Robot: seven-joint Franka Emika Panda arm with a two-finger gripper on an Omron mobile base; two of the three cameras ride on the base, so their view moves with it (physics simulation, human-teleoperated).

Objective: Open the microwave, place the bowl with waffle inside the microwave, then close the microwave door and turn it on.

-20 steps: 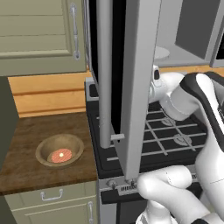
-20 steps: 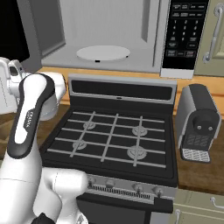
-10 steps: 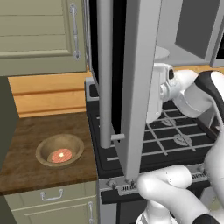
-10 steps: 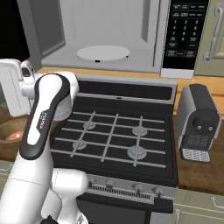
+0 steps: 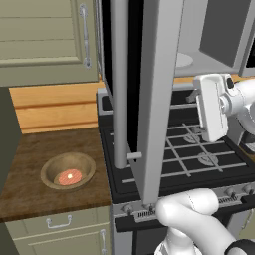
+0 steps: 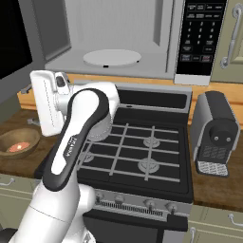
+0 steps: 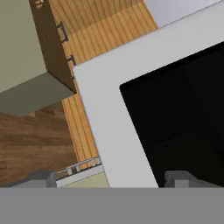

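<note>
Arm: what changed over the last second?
The arm swung its hand out from behind the open microwave door and up over the stove, away from the bowl. The gripper is open and holds nothing, facing the door's inner side. Door, bowl with waffle on the counter, and coffee machine stayed put.

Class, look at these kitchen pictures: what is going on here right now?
A white robot arm is working at a microwave above a stove. The microwave door stands swung wide open, showing the empty turntable. The gripper is open, holds nothing and faces the door. The bowl with the waffle sits on the wooden counter to the left of the stove, not yet picked up.
</note>
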